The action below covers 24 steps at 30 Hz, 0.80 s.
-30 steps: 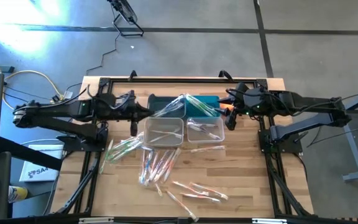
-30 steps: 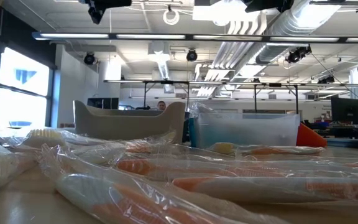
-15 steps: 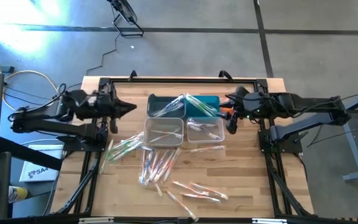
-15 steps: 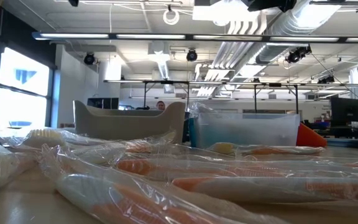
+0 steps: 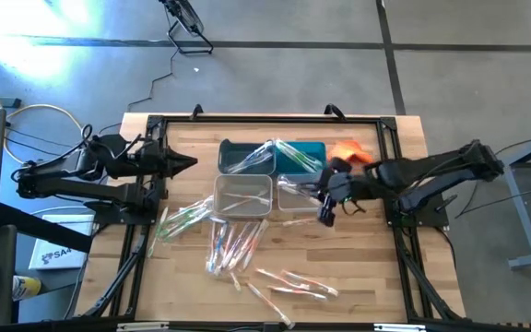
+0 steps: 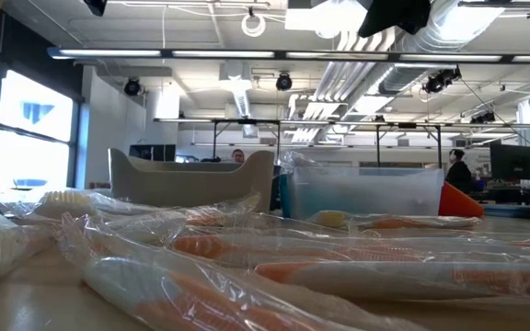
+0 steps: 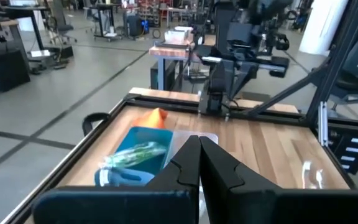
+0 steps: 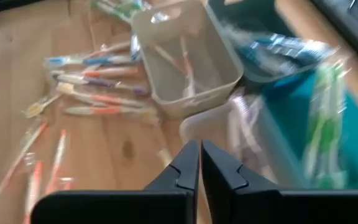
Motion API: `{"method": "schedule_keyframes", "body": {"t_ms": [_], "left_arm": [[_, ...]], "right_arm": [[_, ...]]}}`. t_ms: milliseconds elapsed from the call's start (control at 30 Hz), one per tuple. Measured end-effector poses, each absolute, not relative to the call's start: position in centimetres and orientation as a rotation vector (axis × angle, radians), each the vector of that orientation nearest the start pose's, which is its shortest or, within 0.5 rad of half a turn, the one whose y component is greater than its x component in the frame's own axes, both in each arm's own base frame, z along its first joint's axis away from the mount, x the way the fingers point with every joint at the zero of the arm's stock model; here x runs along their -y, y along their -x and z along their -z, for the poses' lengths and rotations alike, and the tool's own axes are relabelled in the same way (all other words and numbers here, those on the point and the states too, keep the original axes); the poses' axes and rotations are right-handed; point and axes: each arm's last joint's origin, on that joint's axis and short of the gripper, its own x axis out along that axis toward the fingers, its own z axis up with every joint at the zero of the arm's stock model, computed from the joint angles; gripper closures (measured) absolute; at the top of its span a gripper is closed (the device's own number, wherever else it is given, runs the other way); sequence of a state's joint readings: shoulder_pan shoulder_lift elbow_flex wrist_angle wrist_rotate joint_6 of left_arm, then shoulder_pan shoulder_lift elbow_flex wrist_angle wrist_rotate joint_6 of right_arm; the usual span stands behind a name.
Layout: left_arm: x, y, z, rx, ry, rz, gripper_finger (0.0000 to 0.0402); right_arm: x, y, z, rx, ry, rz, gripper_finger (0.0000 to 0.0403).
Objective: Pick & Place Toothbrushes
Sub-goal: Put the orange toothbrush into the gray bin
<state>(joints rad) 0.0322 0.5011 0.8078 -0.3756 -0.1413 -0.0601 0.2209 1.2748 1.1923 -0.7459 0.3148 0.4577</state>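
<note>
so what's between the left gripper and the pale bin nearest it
In the high view, only bare wooden table separates the shut left gripper from the pale bin.

Wrapped toothbrushes point(image 5: 233, 244) scattered on table

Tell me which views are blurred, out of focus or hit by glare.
Right wrist view: motion blur smears the teal bin and its toothbrushes. Low view: the nearest wrapped toothbrushes are soft, the room behind is sharp. High view: sunlight glare on the floor at upper left. Left wrist view: clear.
</note>
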Motion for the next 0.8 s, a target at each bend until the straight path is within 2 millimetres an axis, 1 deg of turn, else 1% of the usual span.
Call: {"method": "schedule_keyframes", "body": {"t_ms": [267, 400, 500, 633, 800], "left_arm": [[-0.7, -10.0, -35.5, -0.06, 0.046, -0.175, 0.0401], [-0.7, -10.0, -35.5, -0.068, 0.026, -0.175, 0.0401], [-0.7, -10.0, -35.3, -0.09, 0.024, -0.175, 0.0401], [-0.7, -9.9, -34.9, -0.127, 0.022, -0.175, 0.0401], [-0.7, -9.9, -34.7, -0.147, 0.021, -0.175, 0.0401]], "right_arm": [[-8.5, -26.6, -29.6, -0.865, -0.319, 0.274, 0.04], [-10.4, -27.4, -27.6, -0.928, -0.325, 0.283, 0.04], [-11.5, -28.0, -26.0, -0.974, -0.323, 0.304, 0.04], [-12.2, -28.6, -23.5, -1.062, -0.304, 0.371, 0.04], [-12.4, -29.2, -20.4, -1.163, -0.274, 0.492, 0.04]]}}
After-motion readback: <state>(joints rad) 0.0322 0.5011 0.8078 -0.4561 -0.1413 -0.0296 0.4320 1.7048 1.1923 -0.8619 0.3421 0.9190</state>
